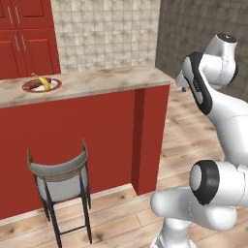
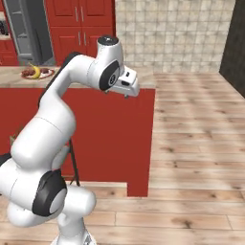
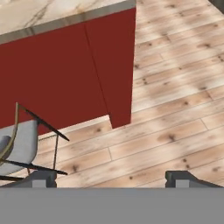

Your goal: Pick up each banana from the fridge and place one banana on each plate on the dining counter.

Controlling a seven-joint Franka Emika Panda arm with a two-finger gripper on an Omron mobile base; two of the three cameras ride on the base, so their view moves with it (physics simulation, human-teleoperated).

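Dining counter [image 1: 97, 82], beige marbled top over a red front panel: one plate [image 1: 41, 85] near its far left end, carrying a yellow banana [image 1: 44, 82] beside a reddish-brown item. Grey-seated stool [image 1: 60, 179] stands on the wood floor [image 1: 193, 135] against the counter's front. Gripper [image 3: 111, 178]: jaws wide apart, empty, held above the floor off the counter's right end, well apart from the plate.

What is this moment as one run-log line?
pincer: open, empty | yellow banana: on plate | dining counter: ahead
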